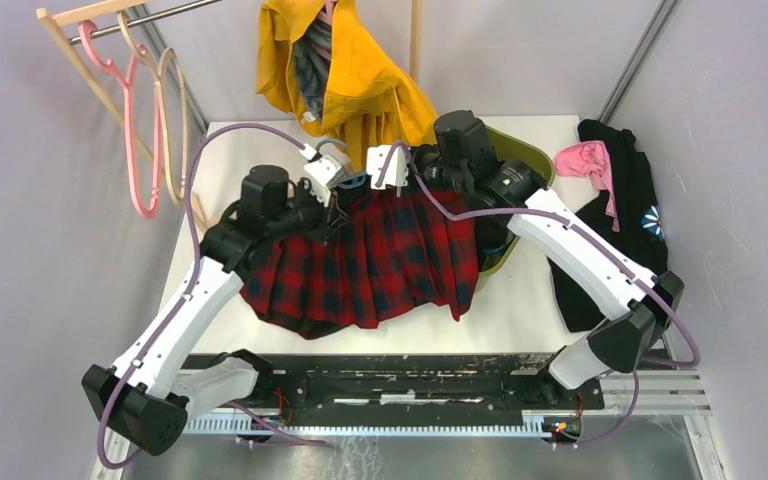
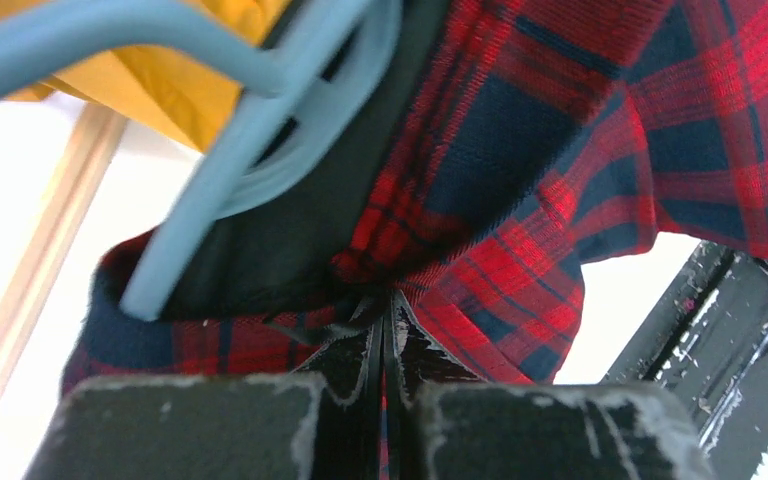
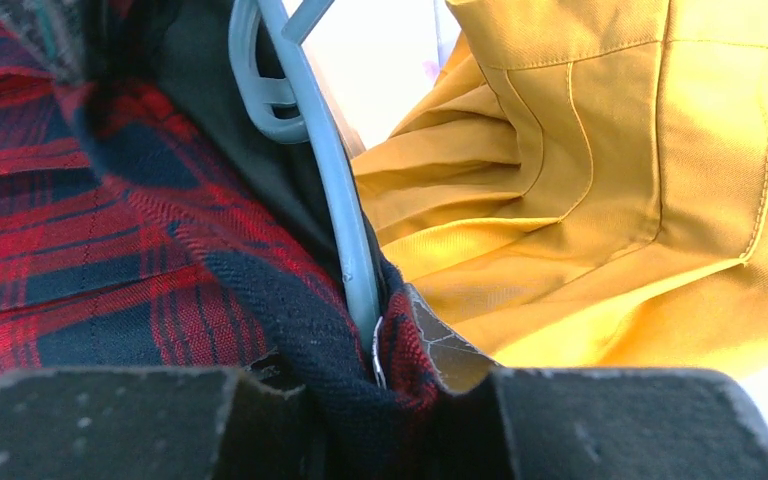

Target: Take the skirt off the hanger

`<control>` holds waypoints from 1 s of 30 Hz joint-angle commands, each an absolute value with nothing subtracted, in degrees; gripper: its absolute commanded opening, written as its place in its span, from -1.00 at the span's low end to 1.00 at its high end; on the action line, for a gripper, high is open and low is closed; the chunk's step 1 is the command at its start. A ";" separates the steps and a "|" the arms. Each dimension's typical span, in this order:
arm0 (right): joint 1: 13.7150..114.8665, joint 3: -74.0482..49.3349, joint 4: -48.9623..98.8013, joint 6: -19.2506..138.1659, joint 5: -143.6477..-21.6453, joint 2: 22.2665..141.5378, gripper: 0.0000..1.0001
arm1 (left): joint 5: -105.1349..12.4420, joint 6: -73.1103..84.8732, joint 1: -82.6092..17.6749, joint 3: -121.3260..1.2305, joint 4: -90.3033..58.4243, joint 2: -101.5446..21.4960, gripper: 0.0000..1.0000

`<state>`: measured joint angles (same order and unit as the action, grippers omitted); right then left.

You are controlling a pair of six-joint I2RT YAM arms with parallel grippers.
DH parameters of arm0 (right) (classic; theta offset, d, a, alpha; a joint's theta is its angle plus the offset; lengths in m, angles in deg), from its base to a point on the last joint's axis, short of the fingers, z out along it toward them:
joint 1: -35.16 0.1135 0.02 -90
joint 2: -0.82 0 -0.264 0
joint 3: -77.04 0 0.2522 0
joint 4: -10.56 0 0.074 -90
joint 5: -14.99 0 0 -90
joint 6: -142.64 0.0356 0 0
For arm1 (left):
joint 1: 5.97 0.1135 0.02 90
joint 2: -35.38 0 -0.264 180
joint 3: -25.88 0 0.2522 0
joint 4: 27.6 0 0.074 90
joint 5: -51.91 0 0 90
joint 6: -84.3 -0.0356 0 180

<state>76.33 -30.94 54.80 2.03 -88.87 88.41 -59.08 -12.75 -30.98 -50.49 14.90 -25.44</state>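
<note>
Both pincers had hold of the skirt (image 1: 380, 262) at its waistband. The left pincer (image 2: 385, 335) was fully closed with a fold of the red and navy plaid squeezed between its fingers. The right pincer (image 3: 400, 350) was partly closed over the navy edge of the band, just where one arm of the grey-blue hanger (image 3: 345, 210) ran down into it; whether the hanger itself was also pinched, I could not tell. The skirt hung between the two arms, raised at the top, its lower part spread down toward the white bench (image 1: 530, 310), with the hanger inside the waist. To do this step well, I judge that the pincers should hold cloth only and draw the band sideways off the hanger's end, slowly, because the band may catch on the notched part. A yellow garment (image 1: 360, 85) hung just behind, very near the hanger, so it could be dragged along. A green basket (image 1: 525, 160) lay under the right arm, a black garment (image 1: 630, 210) with a pink cloth (image 1: 588, 160) lay at the right edge, and spare hangers (image 1: 140, 120) hung at the left, well apart.
</note>
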 commanded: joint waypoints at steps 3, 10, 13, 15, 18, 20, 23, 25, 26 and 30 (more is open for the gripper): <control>75.08 -38.83 34.98 3.65 -82.44 87.87 -0.99 | -60.24 -8.68 -34.68 -44.66 22.74 -25.56 -0.94; 74.91 -41.98 35.36 4.46 -83.03 89.49 -0.99 | -62.58 -7.89 -34.75 -35.54 14.97 -27.64 -0.94; 74.74 -42.45 36.10 4.22 -83.51 89.57 -0.99 | -62.07 -8.94 -34.66 -38.26 15.16 -28.97 -0.94; 74.65 -41.97 36.26 4.28 -83.45 89.38 -0.99 | -60.67 -10.50 -34.69 -41.85 15.86 -27.36 -0.94; 74.52 -40.64 36.31 4.39 -83.97 88.78 -0.99 | -58.82 -15.14 -34.73 -51.78 22.83 -27.35 -0.94; 74.47 -39.72 36.60 4.54 -84.02 88.42 -0.99 | -58.43 -17.81 -34.75 -63.70 29.81 -28.92 -0.86; 74.43 -37.99 37.02 4.14 -84.14 87.78 -0.99 | -57.68 -19.46 -34.91 -75.14 31.74 -29.42 -0.34; 74.41 -37.07 37.63 4.13 -84.63 87.28 -0.99 | -56.95 -20.47 -34.88 -79.72 31.10 -29.24 -0.16; 74.31 -36.61 37.80 4.13 -84.92 87.05 -0.99 | -56.56 -21.23 -34.88 -81.31 30.75 -29.26 -0.15; 74.35 -34.93 38.39 4.72 -86.38 85.86 -0.99 | -51.96 -23.98 -34.93 -81.02 26.59 -28.13 -0.09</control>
